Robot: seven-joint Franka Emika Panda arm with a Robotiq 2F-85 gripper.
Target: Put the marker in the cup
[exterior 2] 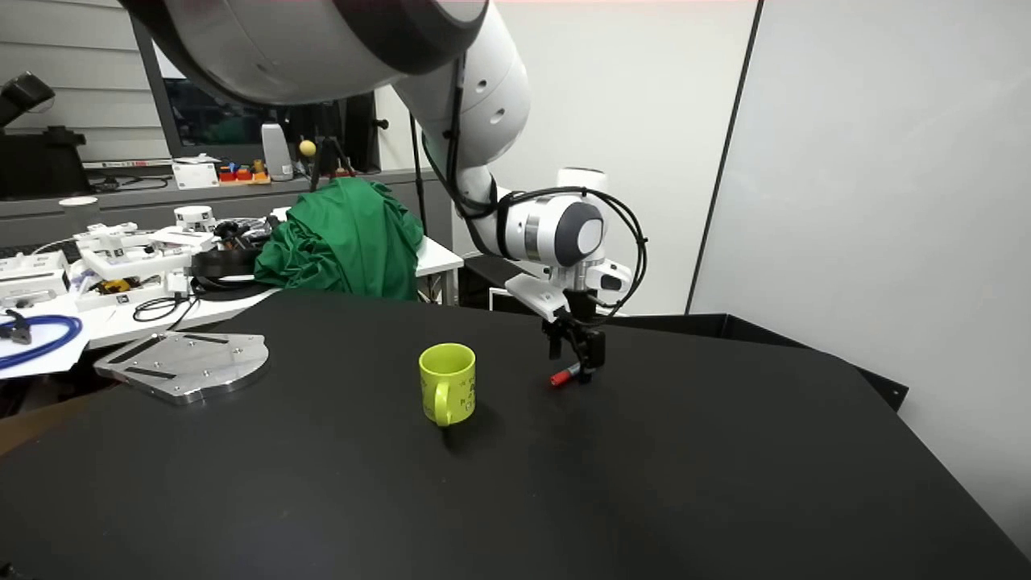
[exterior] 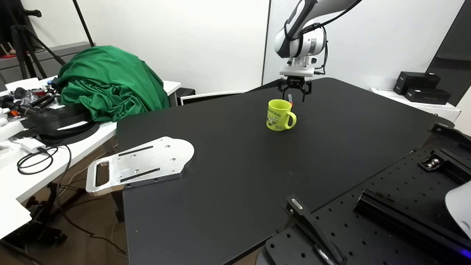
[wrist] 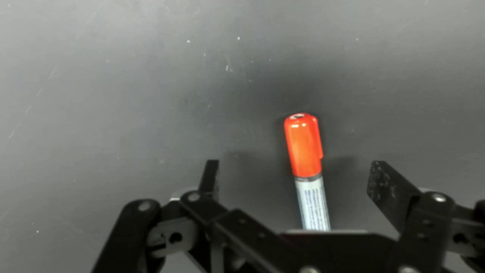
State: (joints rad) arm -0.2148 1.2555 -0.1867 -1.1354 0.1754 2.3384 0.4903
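The marker lies on the black table, with a red cap and a light grey body. In the wrist view the marker runs between my open fingers, touching neither; its lower end is hidden behind the gripper. It also shows in both exterior views, partly hidden by the cup in one and by a finger in another. My gripper points down over the marker, open and empty; it shows in both exterior views. The yellow-green cup stands upright near the marker, outside the wrist view.
A silver metal plate lies at the table's edge. A side table holds a green cloth and clutter. White wall panels stand behind the table. Black boxes sit on a white surface beside it.
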